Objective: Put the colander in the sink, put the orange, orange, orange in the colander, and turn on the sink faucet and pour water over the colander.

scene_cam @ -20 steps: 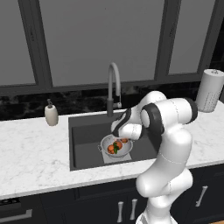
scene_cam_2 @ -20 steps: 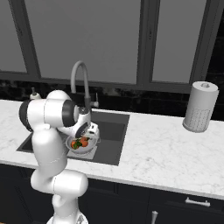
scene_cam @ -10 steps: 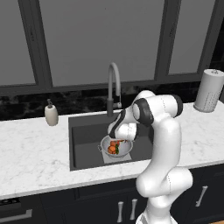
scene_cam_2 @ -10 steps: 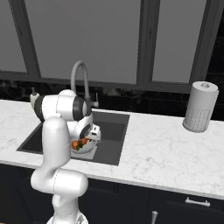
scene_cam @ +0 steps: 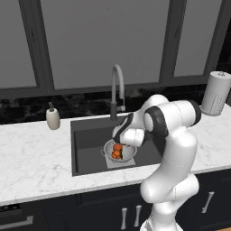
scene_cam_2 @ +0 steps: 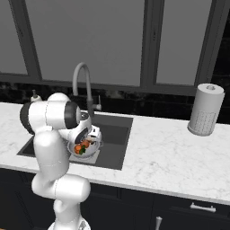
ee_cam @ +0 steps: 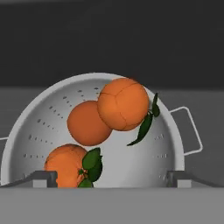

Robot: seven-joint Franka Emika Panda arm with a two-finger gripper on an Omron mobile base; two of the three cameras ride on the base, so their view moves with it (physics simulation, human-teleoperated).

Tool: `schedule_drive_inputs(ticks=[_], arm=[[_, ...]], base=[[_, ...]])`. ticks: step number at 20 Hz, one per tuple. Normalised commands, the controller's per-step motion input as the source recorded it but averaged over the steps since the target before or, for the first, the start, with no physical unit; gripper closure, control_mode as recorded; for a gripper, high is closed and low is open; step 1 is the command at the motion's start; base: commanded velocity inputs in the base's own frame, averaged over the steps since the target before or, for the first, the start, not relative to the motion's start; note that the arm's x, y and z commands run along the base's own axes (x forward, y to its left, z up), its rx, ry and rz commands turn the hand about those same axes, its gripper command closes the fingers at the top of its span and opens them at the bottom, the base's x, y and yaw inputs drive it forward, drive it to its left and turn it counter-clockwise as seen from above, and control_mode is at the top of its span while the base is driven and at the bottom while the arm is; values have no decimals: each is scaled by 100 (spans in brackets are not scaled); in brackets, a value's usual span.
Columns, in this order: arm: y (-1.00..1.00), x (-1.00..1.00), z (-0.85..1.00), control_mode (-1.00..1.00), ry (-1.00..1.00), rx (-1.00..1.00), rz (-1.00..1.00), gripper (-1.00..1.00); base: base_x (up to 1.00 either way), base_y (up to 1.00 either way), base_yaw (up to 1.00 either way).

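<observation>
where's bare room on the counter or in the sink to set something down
Free: the white marble counter between the beige soap bottle and the dark grey sink, and the stretch before the paper towel roll. Crowded: the silver colander holding three oranges under the gripper.

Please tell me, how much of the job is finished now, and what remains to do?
Done: the colander sits in the sink, and all three oranges lie inside it. In hand: nothing; the tool hangs open just above the colander, its fingers wide apart and empty. Left: the faucet shows no water running, so its lever must be turned on to pour water over the fruit.
</observation>
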Motion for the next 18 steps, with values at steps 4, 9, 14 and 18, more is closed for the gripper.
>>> schedule_drive_inputs(ticks=[4,9,14,18], arm=[[-14,-34,86,-100,-1,0,-1,-100],[-14,-18,99,-100,0,0,-2,-100],[-17,-3,91,-100,0,0,-1,-100],[-18,-6,76,-100,0,0,0,-100]], base=[[0,0,0],[0,0,0],[0,0,0],[0,0,0]])
